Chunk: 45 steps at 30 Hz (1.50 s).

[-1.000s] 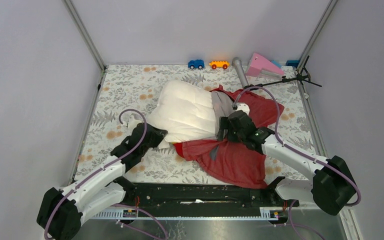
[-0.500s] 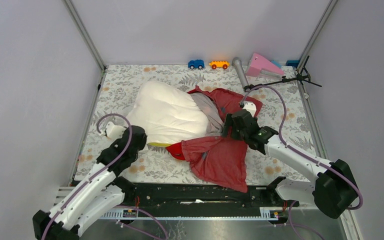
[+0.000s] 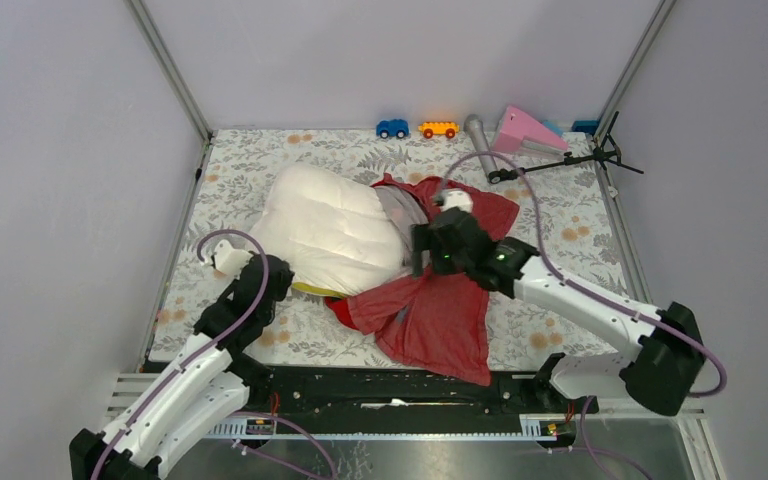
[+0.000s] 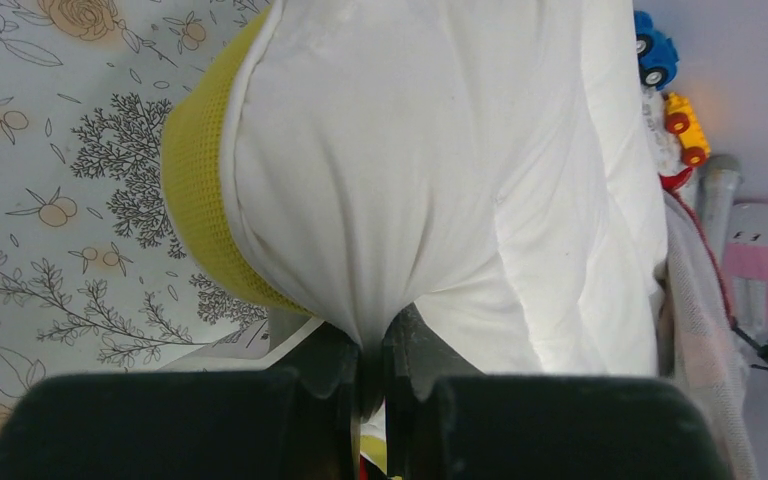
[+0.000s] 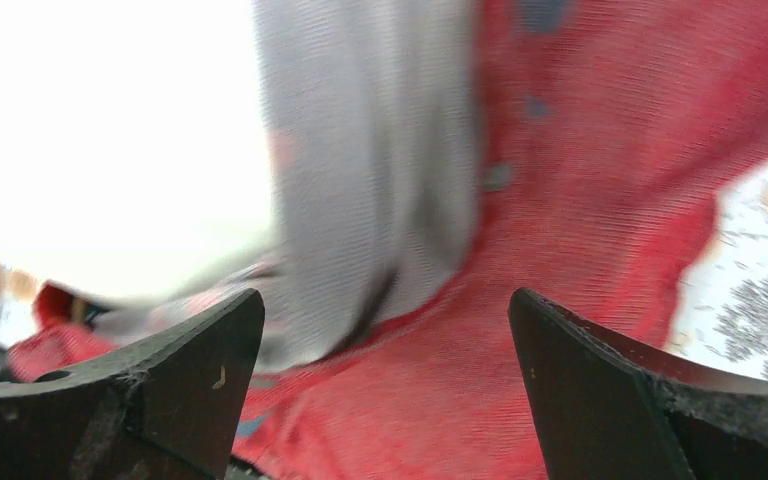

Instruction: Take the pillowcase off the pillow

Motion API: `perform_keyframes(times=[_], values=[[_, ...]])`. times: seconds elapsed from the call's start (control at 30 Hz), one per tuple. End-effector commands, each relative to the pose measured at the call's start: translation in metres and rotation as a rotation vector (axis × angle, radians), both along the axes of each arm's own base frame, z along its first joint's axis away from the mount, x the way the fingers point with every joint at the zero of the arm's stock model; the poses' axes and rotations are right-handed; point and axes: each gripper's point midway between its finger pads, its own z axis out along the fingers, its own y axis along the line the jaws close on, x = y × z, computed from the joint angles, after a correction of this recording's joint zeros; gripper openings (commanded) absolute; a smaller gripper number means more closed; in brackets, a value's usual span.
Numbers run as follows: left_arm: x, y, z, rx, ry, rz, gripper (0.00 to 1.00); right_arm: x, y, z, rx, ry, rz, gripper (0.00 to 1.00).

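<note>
The white puffy pillow (image 3: 330, 228) lies left of centre on the floral table, its yellow edge (image 4: 195, 190) showing at the near side. The red pillowcase (image 3: 440, 305) is turned inside out, with its grey band (image 3: 400, 215) still around the pillow's right end. My left gripper (image 3: 278, 275) is shut on a pinch of the pillow's white fabric (image 4: 370, 335) at its near left corner. My right gripper (image 3: 422, 252) is open above the pillowcase; in the right wrist view (image 5: 385, 330) the grey band (image 5: 370, 190) and red cloth (image 5: 580, 200) lie between its spread fingers.
At the back edge stand a blue toy car (image 3: 392, 128), an orange toy car (image 3: 438, 129), a grey cylinder (image 3: 480, 142), a pink wedge (image 3: 525, 130) and a black tripod (image 3: 580, 155). Metal frame posts rise at both back corners.
My right gripper has moved left and back toward the grey band. The pillow slid a little left with my left gripper still pinching it.
</note>
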Motion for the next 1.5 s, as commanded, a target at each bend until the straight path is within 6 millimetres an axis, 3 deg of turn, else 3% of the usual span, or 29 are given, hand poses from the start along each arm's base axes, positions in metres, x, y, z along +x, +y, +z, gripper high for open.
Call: perform_keyframes(times=[0.0,0.13,0.23,0.33,0.43,0.6,0.77,0.83,0.93,1.13,1.3,1.47], values=[[0.023,-0.008,0.043,-0.012,-0.128,-0.021,0.00,-0.022,0.040,0.015,-0.166,-0.071,0.108,1.00],[0.022,-0.009,0.041,-0.023,-0.131,-0.024,0.00,-0.019,0.055,0.021,-0.319,-0.149,0.050,1.00],[0.020,-0.008,0.040,-0.031,-0.134,-0.021,0.00,-0.019,0.075,0.020,-0.335,-0.154,0.033,1.00],[0.019,-0.006,0.040,-0.033,-0.137,-0.010,0.00,-0.021,0.085,0.007,-0.366,-0.131,0.002,1.00],[0.018,0.000,0.037,-0.026,-0.128,0.027,0.00,-0.028,0.078,-0.013,-0.426,-0.067,-0.004,1.00],[0.014,0.019,0.035,0.013,-0.099,0.132,0.00,-0.047,0.047,-0.053,-0.502,0.011,0.011,0.99],[0.011,0.035,0.037,0.037,-0.075,0.226,0.00,-0.057,-0.018,-0.088,-0.546,0.118,-0.068,1.00],[0.006,0.044,0.038,0.037,-0.072,0.282,0.00,-0.053,-0.045,-0.093,-0.504,0.146,-0.129,1.00],[-0.004,0.059,0.037,0.031,-0.080,0.366,0.00,-0.038,-0.084,-0.091,-0.412,0.141,-0.269,0.97],[-0.025,0.081,0.034,0.010,-0.108,0.474,0.00,-0.012,-0.132,-0.072,-0.208,0.082,-0.495,0.88],[-0.026,0.082,0.037,0.014,-0.119,0.470,0.00,0.003,-0.126,-0.049,-0.121,0.016,-0.488,0.74],[0.001,0.050,0.036,0.060,-0.085,0.287,0.00,0.012,-0.096,-0.025,0.017,-0.043,-0.348,0.64]])
